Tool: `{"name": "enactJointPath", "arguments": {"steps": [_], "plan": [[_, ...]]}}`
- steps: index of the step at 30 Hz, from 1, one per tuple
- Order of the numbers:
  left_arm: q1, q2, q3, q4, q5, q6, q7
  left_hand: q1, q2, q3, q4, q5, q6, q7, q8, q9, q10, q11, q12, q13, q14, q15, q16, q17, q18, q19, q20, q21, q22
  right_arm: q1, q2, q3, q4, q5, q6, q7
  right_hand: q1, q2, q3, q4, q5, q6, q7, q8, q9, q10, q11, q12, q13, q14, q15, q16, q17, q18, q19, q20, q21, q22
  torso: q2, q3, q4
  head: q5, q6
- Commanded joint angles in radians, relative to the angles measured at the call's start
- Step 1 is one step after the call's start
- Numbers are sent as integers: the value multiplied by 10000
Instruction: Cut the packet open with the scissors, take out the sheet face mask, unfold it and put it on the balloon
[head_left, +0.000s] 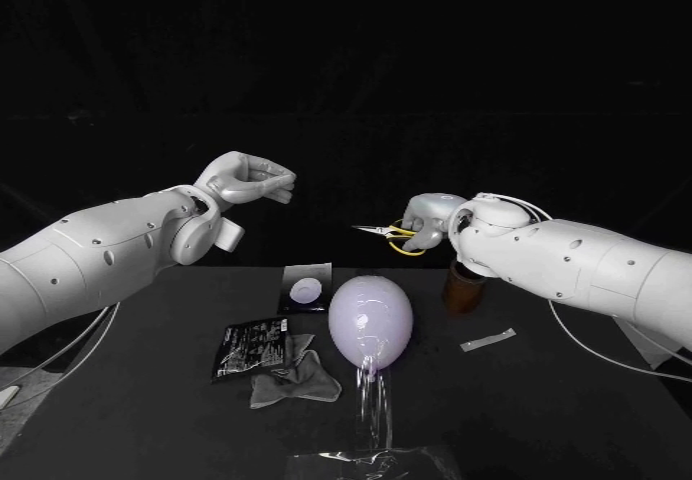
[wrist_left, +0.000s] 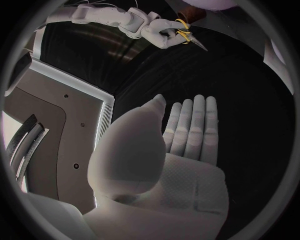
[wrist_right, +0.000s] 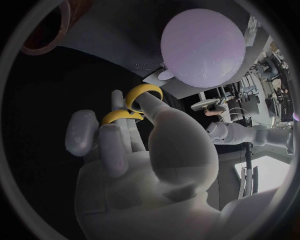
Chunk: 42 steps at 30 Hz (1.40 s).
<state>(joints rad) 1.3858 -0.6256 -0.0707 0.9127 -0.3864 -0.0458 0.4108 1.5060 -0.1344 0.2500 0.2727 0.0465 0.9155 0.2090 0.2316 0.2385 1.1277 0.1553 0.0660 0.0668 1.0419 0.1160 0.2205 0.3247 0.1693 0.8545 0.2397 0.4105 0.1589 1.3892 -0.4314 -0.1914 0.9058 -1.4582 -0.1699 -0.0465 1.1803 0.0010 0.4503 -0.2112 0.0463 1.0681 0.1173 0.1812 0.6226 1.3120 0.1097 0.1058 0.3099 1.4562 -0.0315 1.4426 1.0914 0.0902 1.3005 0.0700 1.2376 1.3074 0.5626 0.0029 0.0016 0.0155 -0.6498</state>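
Yellow-handled scissors (head_left: 382, 232) are gripped in the right hand (head_left: 426, 218), raised over the desk's (head_left: 577, 420) far edge, blades aimed at the left hand (head_left: 248, 182), which is empty, fingers extended. Below both, the black packet (head_left: 254, 346) lies left of the desk's centre, beside the balloon (head_left: 372, 320), with the crumpled mask (head_left: 296, 382) touching the packet.

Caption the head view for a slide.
Right hand holds scissors aloft; left hand empty; packet lies beside balloon.

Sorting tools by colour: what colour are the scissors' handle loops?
Yellow; the scissors show best in the right wrist view.
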Motion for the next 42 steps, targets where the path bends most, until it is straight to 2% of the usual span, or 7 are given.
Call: {"name": "enactJointPath", "arguments": {"steps": [1, 8, 11, 19, 20, 33, 42], "plan": [[94, 188, 39, -161, -493, 30, 534, 293, -10, 169, -106, 34, 44, -14, -12, 0, -31, -6, -18, -19, -273, 45, -239, -62, 55, -272, 136, -282, -142, -2, 190, 8, -70, -1612, 432, -585, 119, 28, 3000, -730, 26, -10, -56, 30, 15, 1462, -821, 15, 13, 5, -76, 11, -3, 19, 63, -4, 44, 815, 50, -47, 17, 23, 36], [259, 741, 71, -497, -1866, 845, 38, -3, -230, 58, 108, 15, -187, 90, -198, -69, -390, 149, -64, -42, -808, 258, -690, -240, 43, -828, 424, -889, -498, -12, 652, 11, 76, -2796, 324, -786, 134, 1, 3010, -731, 26, -4, -56, 36, 29, 1461, -819, 12, 23, 22, -63, 21, 49, 19, 70, -16, 45, 817, 104, -83, 34, 45, 85], [291, 1086, 72, -778, -2831, 1119, -189, -389, -316, -310, 135, 12, -462, 301, -369, -121, -993, 374, -30, -36, -1456, 504, -1129, -452, -145, -1445, 508, -1406, -778, -7, 793, 14, 151, -3165, 242, -894, 140, -3, 3015, -729, 28, 1, -57, 39, 34, 1465, -819, 13, 27, 26, -61, 22, 57, -6, 144, -20, 134, 867, 115, -105, 59, 32, 111], [308, 1917, 57, -1448, -4281, 1511, -790, -638, -306, -848, 138, 12, -668, 315, -490, -143, -1286, 420, -46, -37, -1614, 576, -1323, -599, -295, -1930, 517, -1811, -951, 84, 946, 41, 641, -3951, -203, -1138, 157, -43, 3029, -715, 29, 30, -60, 57, 61, 1488, -821, 21, 49, 54, -59, 33, 115, -43, 251, -32, 253, 936, 137, -135, 31, 102, 72], [306, 1990, 55, -1514, -4358, 1503, -850, -628, -319, -927, 126, 12, -690, 325, -503, -144, -1316, 429, -42, -36, -1617, 583, -1337, -614, -310, -2000, 517, -1859, -960, 93, 948, 44, 733, -3999, -238, -1142, 157, -44, 3029, -714, 29, 31, -60, 57, 62, 1489, -821, 21, 49, 54, -59, 33, 115, -44, 256, -32, 258, 939, 127, -116, 35, 112, 73], [134, 2362, -75, -1901, -5356, 1054, -1044, -494, -210, -1297, 117, 12, -687, 423, -511, -126, -1415, 495, -24, -28, -1723, 642, -1458, -714, -450, -2797, 522, -2264, -1035, 124, 826, 96, 1504, -4217, -522, -1161, 160, -65, 3032, -703, 29, 42, -63, 64, 75, 1500, -824, 24, 60, 67, -60, 36, 136, -58, 298, -37, 302, 965, 125, -113, 17, 105, -17], [33, 2399, -96, -1904, -5457, 1360, -1267, -480, -179, -1391, 127, 11, -701, 443, -523, -126, -1440, 508, -28, -29, -1738, 652, -1476, -736, -485, -2825, 522, -2301, -1033, 128, 718, 136, 1851, -4416, -740, -1259, 164, -78, 3035, -696, 28, 51, -67, 69, 84, 1509, -827, 26, 67, 80, -63, 43, 168, -71, 337, -40, 345, 990, 121, -100, 40, 104, -117]]}}
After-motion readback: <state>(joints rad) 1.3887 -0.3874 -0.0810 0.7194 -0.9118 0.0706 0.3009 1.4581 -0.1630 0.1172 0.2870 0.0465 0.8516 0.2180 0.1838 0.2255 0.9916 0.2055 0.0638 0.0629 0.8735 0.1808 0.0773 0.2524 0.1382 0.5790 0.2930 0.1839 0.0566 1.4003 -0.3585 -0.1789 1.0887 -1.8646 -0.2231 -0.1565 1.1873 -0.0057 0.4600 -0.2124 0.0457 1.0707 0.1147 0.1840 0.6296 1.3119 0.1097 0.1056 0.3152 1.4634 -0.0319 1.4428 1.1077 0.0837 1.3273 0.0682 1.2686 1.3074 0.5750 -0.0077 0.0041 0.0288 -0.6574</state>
